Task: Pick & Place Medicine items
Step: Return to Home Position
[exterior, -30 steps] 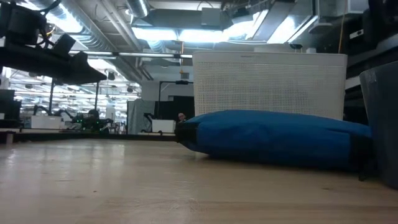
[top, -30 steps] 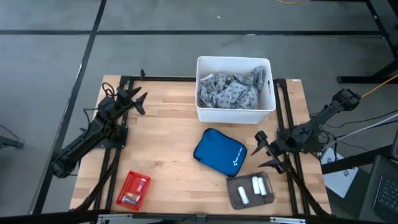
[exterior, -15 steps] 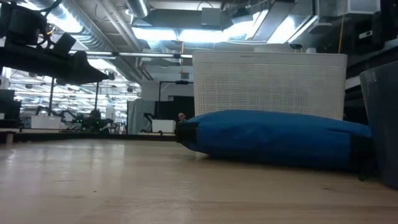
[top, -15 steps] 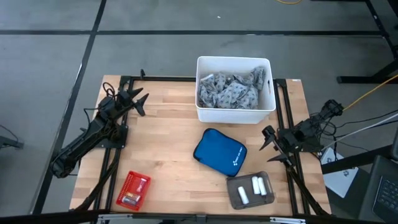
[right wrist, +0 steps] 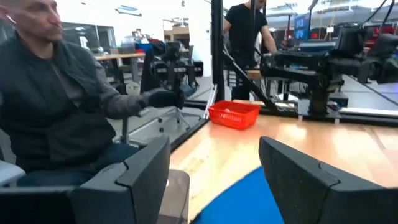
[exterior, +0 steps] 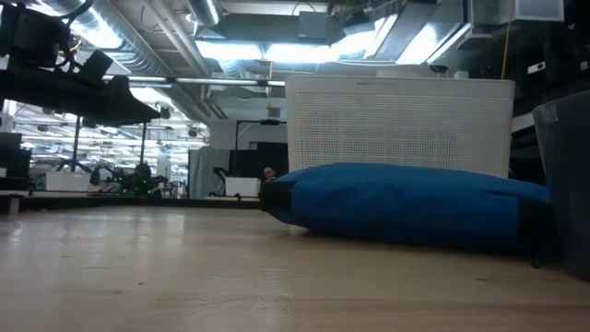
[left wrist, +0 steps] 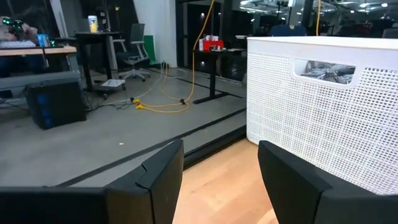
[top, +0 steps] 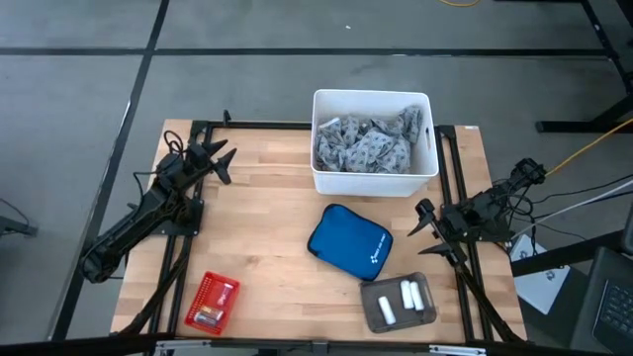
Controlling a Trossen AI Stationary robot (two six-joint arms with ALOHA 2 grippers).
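Observation:
Three white rolls, medicine items (top: pixel 406 295), lie in a grey tray (top: pixel 379 314) near the table's front right. More small items (top: pixel 210 309) lie in a red basket (top: pixel 198 293) at the front left. My left gripper (top: pixel 227 165) stands open at the far left, pointing level toward the white bin (left wrist: pixel 323 112), with nothing between its fingers (left wrist: pixel 221 155). My right gripper (top: pixel 420 225) stands open at the right, beside the blue pouch (top: pixel 350 242), not far from the tray, with nothing between its fingers (right wrist: pixel 214 146).
A white perforated bin (top: pixel 321 178) full of grey patterned cloth (top: pixel 371 146) stands at the far middle. The blue pouch (exterior: pixel 406 207) lies at the table's middle. A seated person (right wrist: pixel 56 106) and a standing person (right wrist: pixel 245 31) are beyond the table.
My right arm has folded back, and its gripper has drawn a little toward the table's right and far edges, staying open. Nothing on the table has moved.

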